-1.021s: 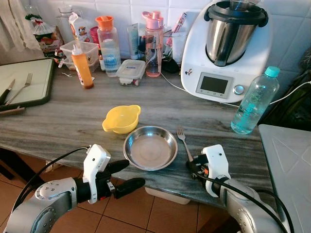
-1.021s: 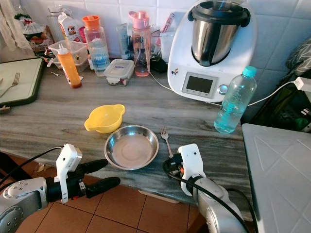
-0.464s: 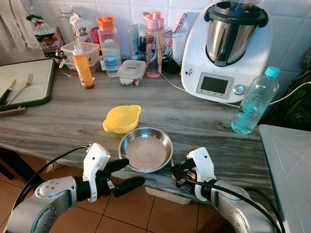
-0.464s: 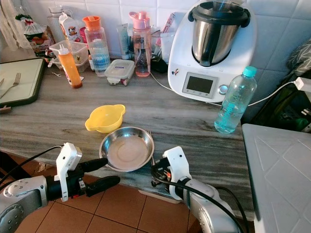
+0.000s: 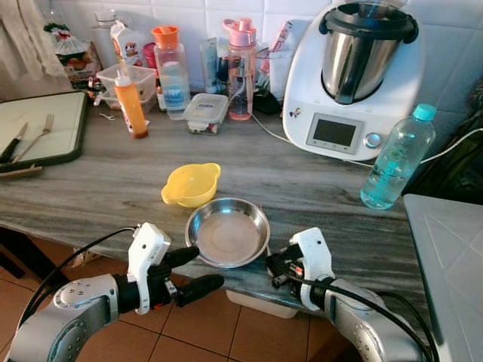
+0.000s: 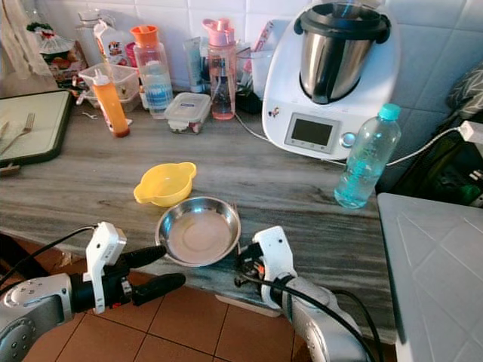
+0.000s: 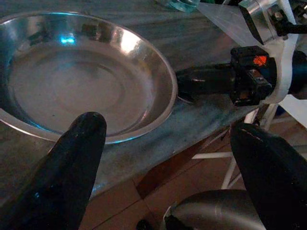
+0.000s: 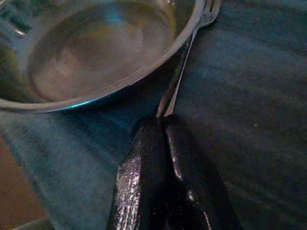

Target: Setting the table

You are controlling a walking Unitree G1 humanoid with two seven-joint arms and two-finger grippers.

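A shiny steel bowl point(image 5: 227, 232) sits near the counter's front edge. A fork point(image 8: 180, 75) lies tight against its right rim, tines pointing away from me. My right gripper point(image 5: 276, 269) is shut on the fork's handle end at the counter edge. My left gripper point(image 5: 196, 270) hovers open just above and in front of the counter edge, left of the bowl, holding nothing. A yellow bowl point(image 5: 190, 185) rests just behind the steel bowl.
A food processor point(image 5: 351, 75) and a water bottle point(image 5: 396, 158) stand at the back right. Bottles and containers point(image 5: 173, 72) line the back wall. A pale, dark-rimmed board point(image 5: 45, 143) with cutlery lies far left. A white surface point(image 5: 449, 249) borders the right.
Over the last second my right gripper slid left with the fork, and the steel bowl shifted a little left with it. The left gripper stayed put.
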